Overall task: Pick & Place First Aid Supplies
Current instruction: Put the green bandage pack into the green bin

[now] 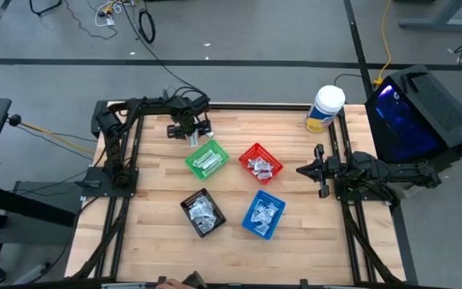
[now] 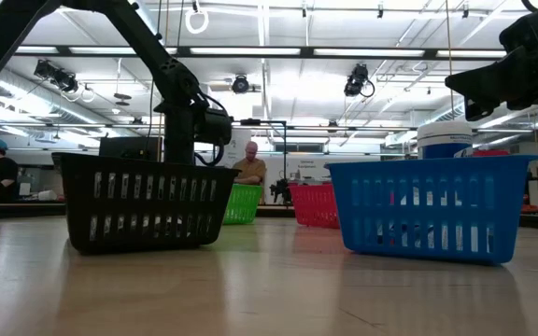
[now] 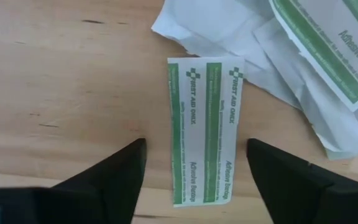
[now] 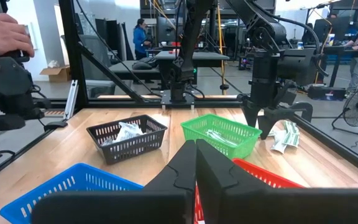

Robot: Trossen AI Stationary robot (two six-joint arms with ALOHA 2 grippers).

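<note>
A narrow white-and-green bandage strip (image 3: 204, 124) lies flat on the wooden table near its far edge. My left gripper (image 3: 196, 144) points down over it, open, one finger on each side of the strip and apart from it. More white-and-green packets (image 3: 303, 56) lie in a loose heap just beside it (image 4: 284, 137). In the high view my left gripper (image 1: 189, 128) stands just beyond the green basket (image 1: 208, 158). My right gripper (image 4: 196, 163) waits at the table's right edge, shut and holding nothing.
The red basket (image 1: 260, 163), black basket (image 1: 203, 212) and blue basket (image 1: 263, 214) hold packets in the table's middle. A white-lidded yellow-labelled tub (image 1: 325, 108) stands at the far right corner. A person's hand (image 4: 5, 34) shows beyond the table's edge.
</note>
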